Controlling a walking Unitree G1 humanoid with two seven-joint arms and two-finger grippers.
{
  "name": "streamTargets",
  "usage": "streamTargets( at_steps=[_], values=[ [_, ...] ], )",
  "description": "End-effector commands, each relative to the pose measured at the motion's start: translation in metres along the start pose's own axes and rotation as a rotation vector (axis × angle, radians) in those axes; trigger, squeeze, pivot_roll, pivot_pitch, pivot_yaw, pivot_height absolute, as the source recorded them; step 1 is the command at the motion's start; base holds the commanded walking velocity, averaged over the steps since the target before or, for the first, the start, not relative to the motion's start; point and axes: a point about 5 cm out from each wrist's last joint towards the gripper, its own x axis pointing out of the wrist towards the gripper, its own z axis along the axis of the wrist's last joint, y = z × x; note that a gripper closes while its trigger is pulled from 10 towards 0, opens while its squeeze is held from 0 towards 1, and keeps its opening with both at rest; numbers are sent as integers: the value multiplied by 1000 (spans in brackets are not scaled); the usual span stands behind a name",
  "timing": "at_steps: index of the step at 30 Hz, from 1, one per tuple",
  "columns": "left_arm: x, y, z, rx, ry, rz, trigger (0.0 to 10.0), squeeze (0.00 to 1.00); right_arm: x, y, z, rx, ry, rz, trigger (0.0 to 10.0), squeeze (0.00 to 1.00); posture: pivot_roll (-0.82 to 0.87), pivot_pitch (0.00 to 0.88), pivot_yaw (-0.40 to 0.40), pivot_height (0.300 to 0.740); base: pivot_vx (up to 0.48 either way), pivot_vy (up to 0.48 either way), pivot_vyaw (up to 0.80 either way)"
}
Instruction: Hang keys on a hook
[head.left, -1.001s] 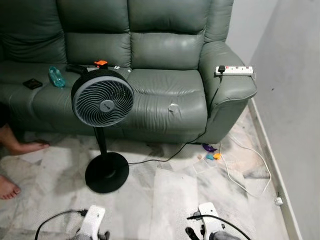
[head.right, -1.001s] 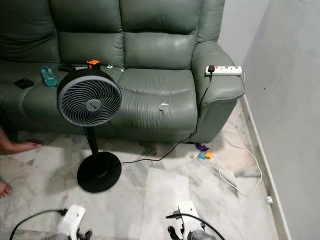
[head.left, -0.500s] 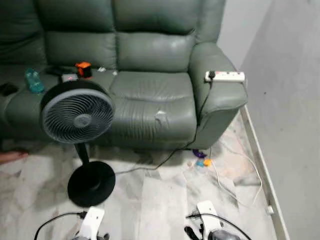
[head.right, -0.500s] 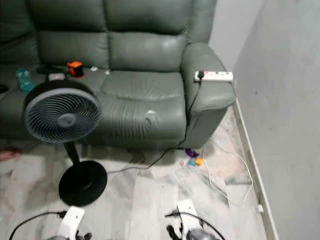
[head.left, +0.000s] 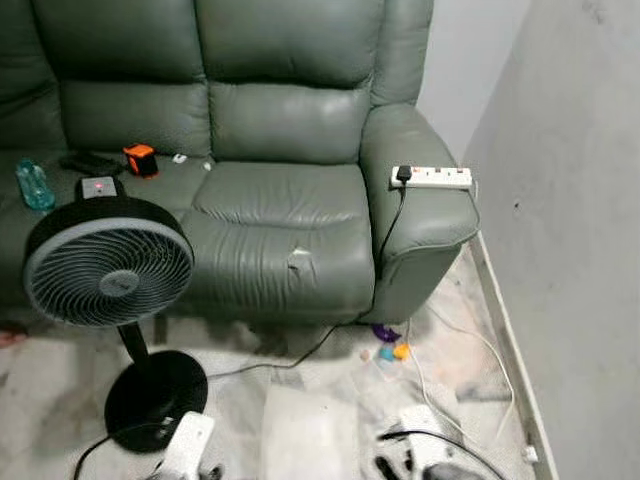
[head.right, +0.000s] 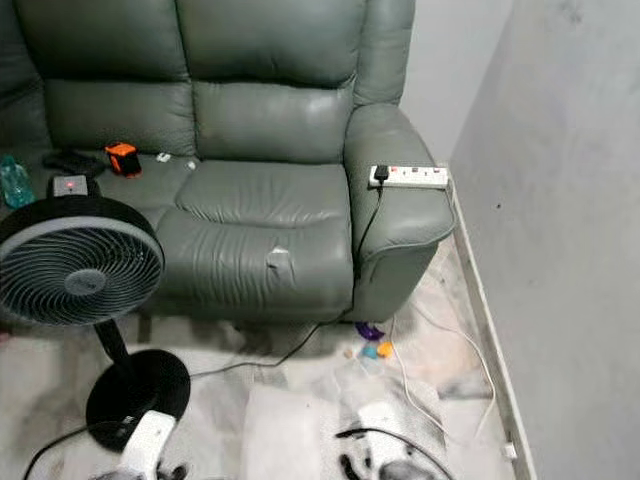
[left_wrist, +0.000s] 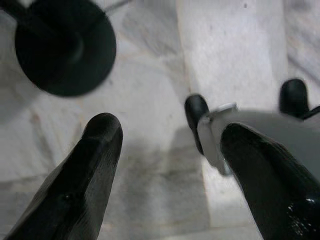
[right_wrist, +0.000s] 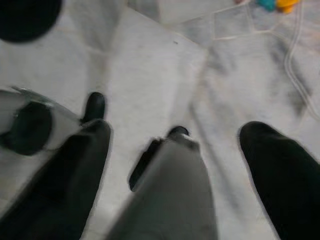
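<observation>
Keys and hook cannot be made out in any view — no location or long axis can be given. Left gripper (left_wrist: 170, 165) hangs low over the marble floor (head.left: 300, 420), fingers spread wide, nothing between them. Right gripper (right_wrist: 175, 165) likewise wide apart, holding nothing. Ahead: green leather sofa (head.left: 270, 200), power strip (head.left: 432, 177) on its armrest. Pedestal fan (head.left: 105, 275) stands left; grey wall (head.left: 570, 250) bounds the right — open floor between.

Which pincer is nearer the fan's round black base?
Left. The left pincer hangs low beside the fan base, just to its right. The right pincer hangs farther right, toward the white cable on the floor.
</observation>
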Motion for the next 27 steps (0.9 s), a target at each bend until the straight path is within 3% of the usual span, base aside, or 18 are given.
streamTargets(
  at_steps=[1,18,27],
  values=[
    [2,-9,1,5,-3,-19,10000,0,-4,-12,-8,-3,22,-31,10000,0,49,98,-19,740,281,0,0],
    [2,-10,-1,2,2,-21,10000,0,-4,-12,-11,-27,34,-28,10000,0,50,101,-25,740,270,0,0],
    [1,-10,-3,3,10,-10,10000,0,-4,-11,-13,-36,40,-23,10000,0,48,104,-25,740,0,0,0]
  ],
)
